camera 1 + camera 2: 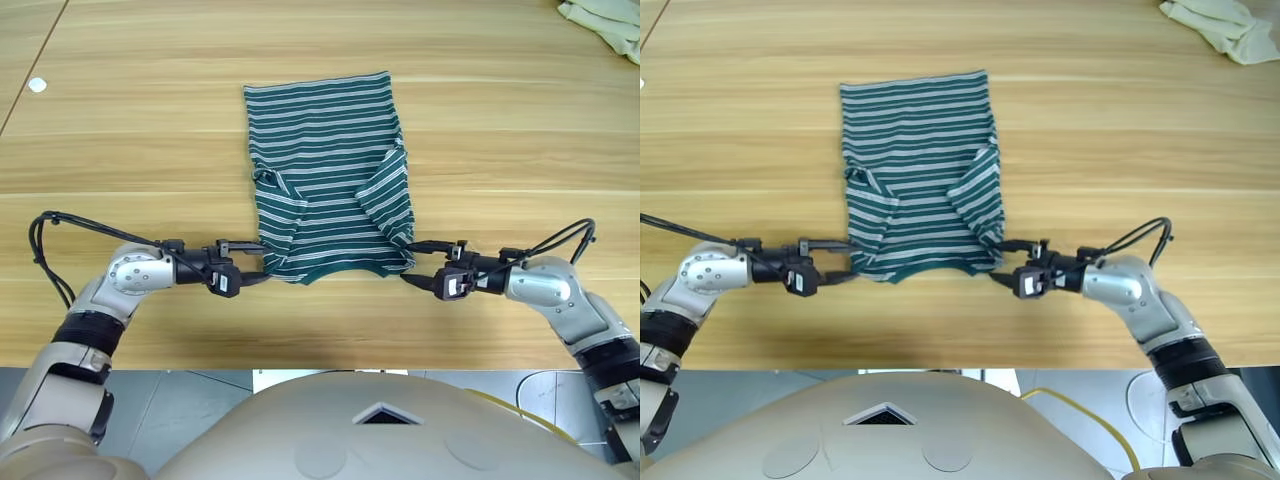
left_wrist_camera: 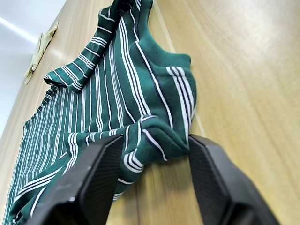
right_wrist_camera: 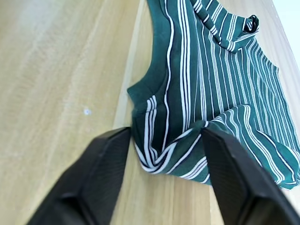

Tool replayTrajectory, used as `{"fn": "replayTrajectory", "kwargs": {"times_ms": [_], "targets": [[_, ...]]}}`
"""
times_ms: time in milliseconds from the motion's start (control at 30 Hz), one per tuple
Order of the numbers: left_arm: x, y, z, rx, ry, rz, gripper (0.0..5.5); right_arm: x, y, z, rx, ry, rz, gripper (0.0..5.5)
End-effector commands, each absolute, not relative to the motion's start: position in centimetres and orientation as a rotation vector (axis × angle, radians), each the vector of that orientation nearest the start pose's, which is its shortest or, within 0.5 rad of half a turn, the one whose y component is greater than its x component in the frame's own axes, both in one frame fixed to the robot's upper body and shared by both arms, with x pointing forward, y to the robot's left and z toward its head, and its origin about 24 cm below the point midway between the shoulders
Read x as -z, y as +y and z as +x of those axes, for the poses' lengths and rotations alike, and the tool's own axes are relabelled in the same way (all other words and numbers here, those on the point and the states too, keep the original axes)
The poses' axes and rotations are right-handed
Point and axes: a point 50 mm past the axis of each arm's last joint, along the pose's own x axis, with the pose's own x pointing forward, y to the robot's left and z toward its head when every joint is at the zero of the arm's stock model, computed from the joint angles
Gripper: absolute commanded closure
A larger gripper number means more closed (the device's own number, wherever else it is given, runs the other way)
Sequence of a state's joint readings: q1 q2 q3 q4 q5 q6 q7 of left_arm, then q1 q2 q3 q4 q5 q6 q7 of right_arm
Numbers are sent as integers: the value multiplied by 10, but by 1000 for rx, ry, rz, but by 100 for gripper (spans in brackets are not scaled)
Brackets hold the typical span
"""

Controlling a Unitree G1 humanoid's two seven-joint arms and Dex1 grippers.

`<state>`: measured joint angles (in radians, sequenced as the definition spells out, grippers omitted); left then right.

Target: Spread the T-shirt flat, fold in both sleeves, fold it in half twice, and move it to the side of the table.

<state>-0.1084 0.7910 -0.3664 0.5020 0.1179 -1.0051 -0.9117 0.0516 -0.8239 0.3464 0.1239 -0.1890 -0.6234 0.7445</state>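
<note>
A green T-shirt with white stripes (image 1: 325, 170) lies on the wooden table (image 1: 130, 170), both sleeves folded in over its body. Its collar end faces me. My left gripper (image 1: 264, 262) sits at the near left corner of the shirt, my right gripper (image 1: 408, 262) at the near right corner. In the left wrist view the black fingers (image 2: 98, 173) press a bunched fold of the T-shirt (image 2: 154, 140) between them. The right wrist view has the same grip: fingers (image 3: 234, 173) closed on a puckered corner of the T-shirt (image 3: 168, 150). Both corners rest low on the wood.
A crumpled pale cloth (image 1: 605, 25) lies at the far right corner of the table. A small white disc (image 1: 37, 85) sits far left. The table's near edge (image 1: 300, 365) runs just behind both arms. Bare wood stretches left and right of the shirt.
</note>
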Motion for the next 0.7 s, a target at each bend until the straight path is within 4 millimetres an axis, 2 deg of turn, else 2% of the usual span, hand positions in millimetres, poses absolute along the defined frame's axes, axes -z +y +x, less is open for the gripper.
{"fn": "replayTrajectory", "kwargs": {"times_ms": [33, 200, 367, 533, 700], "targets": [[-10, 226, 194, 1501, 43, 988, 384, -2, -209, 180, -1343, 229, -1007, 355], [-9, 226, 194, 1510, 46, 985, 453, 0, -208, 183, -1335, 230, -1011, 431], [-8, 227, 194, 1517, 51, 987, 539, 0, -206, 185, -1335, 223, -1014, 533], [-9, 225, 195, 1517, 36, 984, 545, -1, -206, 186, -1337, 218, -1013, 550], [-21, 216, 192, 1528, -79, 925, 545, -8, -203, 184, -1352, 179, -995, 550]]}}
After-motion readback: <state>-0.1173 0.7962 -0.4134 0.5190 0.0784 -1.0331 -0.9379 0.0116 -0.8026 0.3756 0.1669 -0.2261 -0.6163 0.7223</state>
